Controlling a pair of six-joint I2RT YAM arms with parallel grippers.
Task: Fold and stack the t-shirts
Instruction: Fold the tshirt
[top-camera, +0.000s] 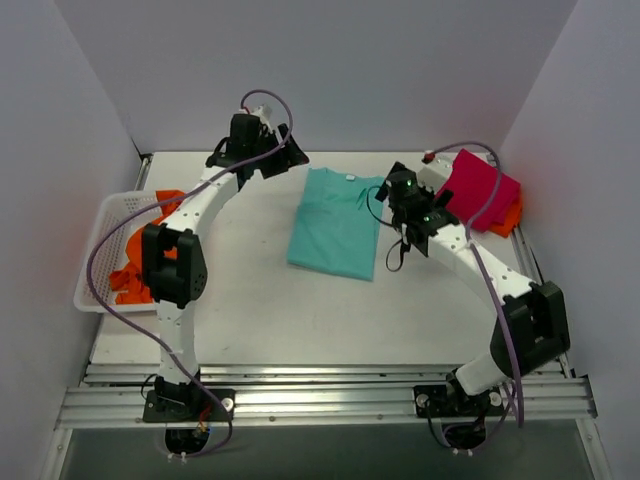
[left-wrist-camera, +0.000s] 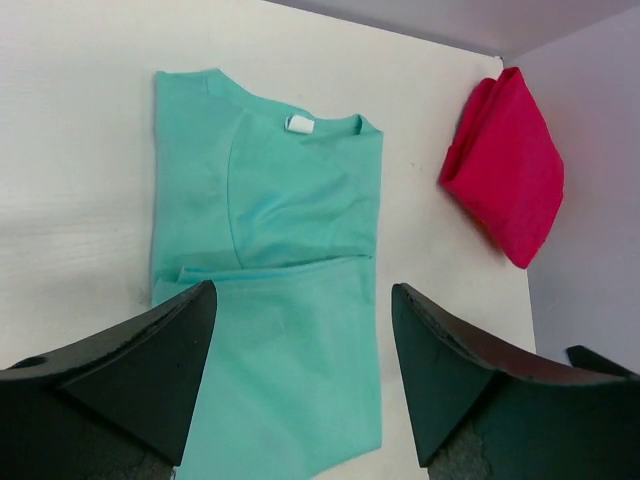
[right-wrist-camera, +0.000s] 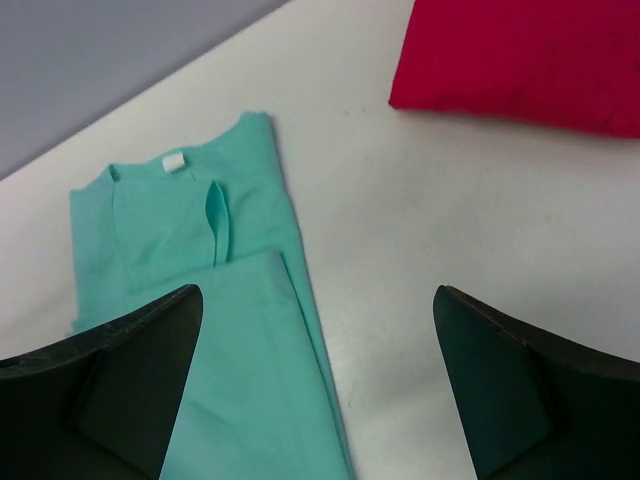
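A teal t-shirt (top-camera: 338, 225) lies flat in the middle of the table, folded into a long narrow strip with its collar at the far end. It also shows in the left wrist view (left-wrist-camera: 270, 230) and the right wrist view (right-wrist-camera: 190, 260). A folded magenta t-shirt (top-camera: 480, 185) lies at the back right on an orange one (top-camera: 512, 216); it also shows in both wrist views (left-wrist-camera: 505, 165) (right-wrist-camera: 520, 60). My left gripper (top-camera: 285, 158) is open and empty above the teal shirt's far left corner (left-wrist-camera: 305, 350). My right gripper (top-camera: 393, 188) is open and empty above its right edge (right-wrist-camera: 315, 365).
A white mesh basket (top-camera: 103, 215) stands at the left edge with crumpled orange shirts (top-camera: 135, 275) in it. Grey walls close in the back and both sides. Bare table lies in front of the teal shirt.
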